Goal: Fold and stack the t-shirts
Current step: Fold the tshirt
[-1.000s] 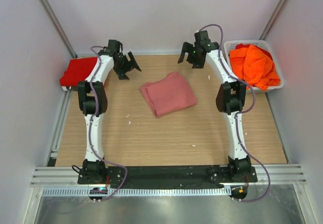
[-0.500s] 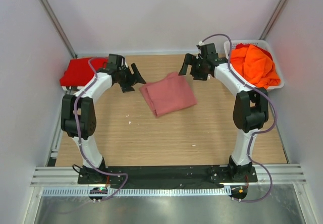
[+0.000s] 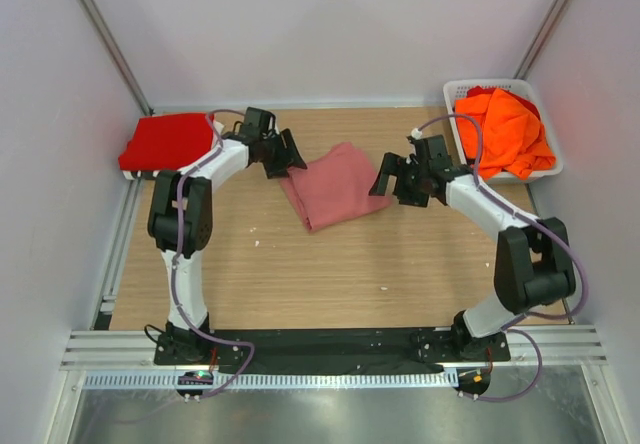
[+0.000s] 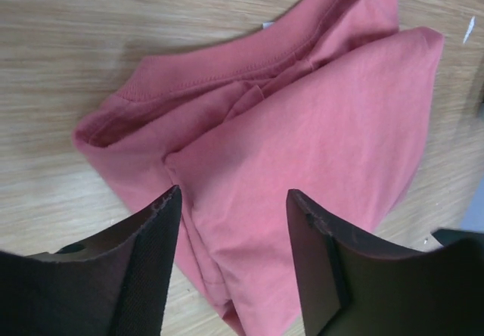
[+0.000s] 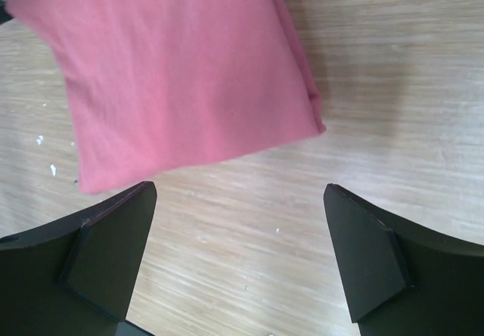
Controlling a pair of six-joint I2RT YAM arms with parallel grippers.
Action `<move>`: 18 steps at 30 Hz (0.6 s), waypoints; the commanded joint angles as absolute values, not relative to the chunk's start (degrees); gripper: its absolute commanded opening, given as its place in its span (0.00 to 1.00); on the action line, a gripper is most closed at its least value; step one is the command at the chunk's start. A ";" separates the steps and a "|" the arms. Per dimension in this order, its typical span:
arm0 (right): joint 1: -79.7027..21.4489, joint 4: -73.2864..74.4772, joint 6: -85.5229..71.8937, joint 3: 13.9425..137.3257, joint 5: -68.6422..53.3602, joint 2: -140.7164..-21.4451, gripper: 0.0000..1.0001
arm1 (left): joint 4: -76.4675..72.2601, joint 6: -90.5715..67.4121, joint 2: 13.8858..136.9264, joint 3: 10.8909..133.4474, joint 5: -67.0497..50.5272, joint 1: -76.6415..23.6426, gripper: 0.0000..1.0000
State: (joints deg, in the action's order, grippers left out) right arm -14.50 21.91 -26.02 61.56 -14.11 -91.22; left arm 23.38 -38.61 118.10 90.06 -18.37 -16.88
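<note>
A folded dusty rose-pink t-shirt lies on the wooden table near the back middle. My left gripper is open and empty just over its back left corner; in the left wrist view the jaws straddle the pink cloth without closing on it. My right gripper is open and empty beside the tee's right edge; in the right wrist view bare wood lies between the fingers and the tee is just beyond them. A folded red t-shirt lies at the back left. Orange t-shirts are heaped at the back right.
The orange tees sit in a white lattice basket at the table's back right corner. White walls and metal posts close in the back and sides. The black base rail runs along the near edge.
Both arms have swung to the pink tee. The left gripper moved right onto its back left corner; the right gripper moved nearer me and slightly right to its right edge.
</note>
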 commanded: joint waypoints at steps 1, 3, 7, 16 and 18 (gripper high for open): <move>-14.50 16.52 -27.07 58.19 -13.72 -83.59 0.99 | 21.71 -38.32 119.79 92.81 -16.96 -17.05 0.57; -14.50 17.40 -26.55 57.83 -12.84 -82.10 1.00 | 21.88 -38.41 121.11 93.60 -16.96 -17.14 0.51; -14.50 18.63 -25.84 58.45 -11.52 -79.28 1.00 | 21.62 -39.11 122.69 94.92 -18.72 -17.31 0.28; -13.89 18.02 -25.75 57.31 -11.34 -79.98 1.00 | 21.01 -38.58 114.19 94.14 -17.67 -17.23 0.00; -13.80 17.84 -25.75 56.95 -11.25 -79.98 1.00 | 20.92 -38.76 112.33 93.61 -16.00 -16.61 0.00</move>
State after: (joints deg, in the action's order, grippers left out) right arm -14.11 20.12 -26.22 57.47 -12.10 -80.93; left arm 23.49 -38.81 120.38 92.86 -17.58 -17.21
